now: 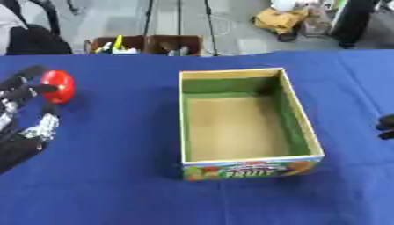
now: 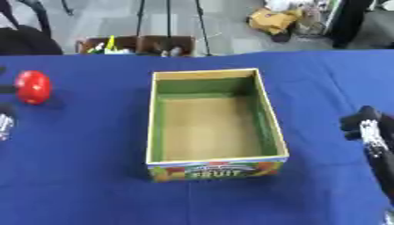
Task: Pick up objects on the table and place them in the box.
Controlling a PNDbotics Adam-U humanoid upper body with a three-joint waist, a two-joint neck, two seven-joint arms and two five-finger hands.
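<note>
A red rounded object (image 1: 58, 86) lies on the blue table at the far left. My left hand (image 1: 27, 132) reaches in from the left edge, open, with its straight fingers (image 1: 21, 79) at the object's left side and the thumb lower down, apart from it. Whether the fingers touch the object I cannot tell. An open cardboard box (image 1: 252, 169), green inside and printed FRUIT on its front, stands in the middle with nothing in it. My right hand (image 2: 371, 132) rests at the right edge, fingers relaxed and holding nothing.
Blue cloth (image 1: 115, 184) covers the whole table. Past the far edge, brown crates (image 1: 146, 44) with small items stand on the floor. Yellow clutter (image 1: 281, 19) lies further back on the right.
</note>
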